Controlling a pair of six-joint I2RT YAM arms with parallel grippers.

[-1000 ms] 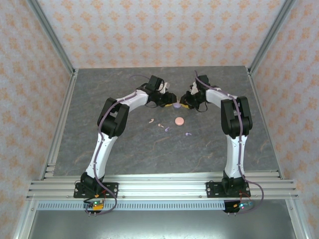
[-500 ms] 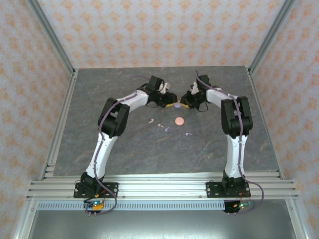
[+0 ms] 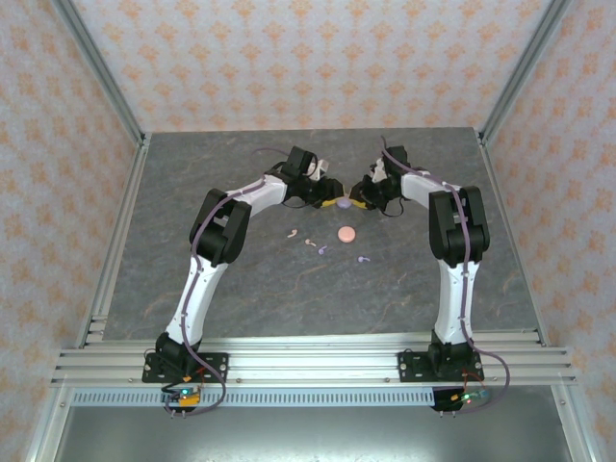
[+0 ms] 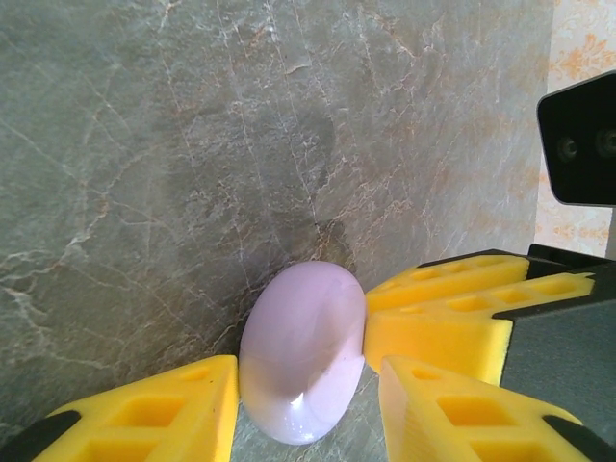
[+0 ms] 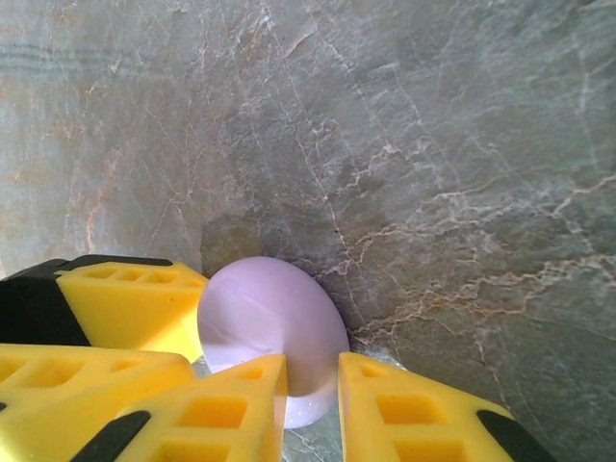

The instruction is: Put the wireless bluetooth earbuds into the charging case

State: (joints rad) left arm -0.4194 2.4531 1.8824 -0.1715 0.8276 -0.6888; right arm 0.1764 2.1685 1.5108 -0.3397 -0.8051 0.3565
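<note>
Grey marbled surface (image 3: 241,279) spans the cell, with orange-patterned walls around it. At the upper centre of the overhead view both arms meet at the lilac charging case (image 3: 343,203), a smooth domed shell lying on the surface. Just below it sits a pink case (image 3: 346,234). The pink earbuds (image 3: 292,232) lie loose to its left and the lilac earbuds (image 3: 363,259) below it, all outside either case and apart from both arms.

From the left wrist, the left end effector (image 4: 306,385) straddles the lilac charging case with its jaws spread. The lower-left pad touches the shell, while a sliver of surface shows at the other pad. From the right wrist, the right end effector (image 5: 310,371) has its fingers drawn near each other with the case's rim in the narrow gap. Whether they actually pinch it I cannot tell.
</note>
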